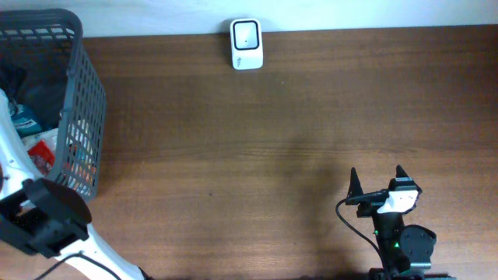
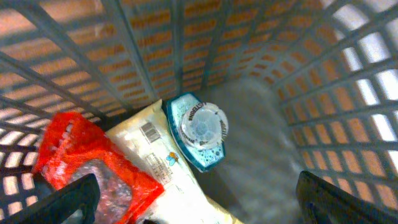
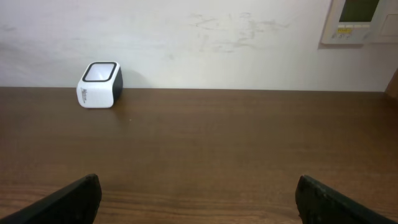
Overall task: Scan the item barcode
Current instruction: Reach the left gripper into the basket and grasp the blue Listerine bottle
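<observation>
Grey mesh basket (image 1: 82, 93) is the pick source, so left gripper (image 2: 199, 200) hangs wide-open above its teal tub (image 2: 198, 130); right gripper (image 1: 377, 180), wide and empty, faces the barcode scanner (image 1: 247, 43).

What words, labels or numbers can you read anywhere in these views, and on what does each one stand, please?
None can be read as words.
White scanner: small grey print on its side, too small to read.
Teal tub: print ringing its lid, blurred.
Cream packet: a barcode and lines of print, blurred.
Wall panel: markings too small.
</observation>
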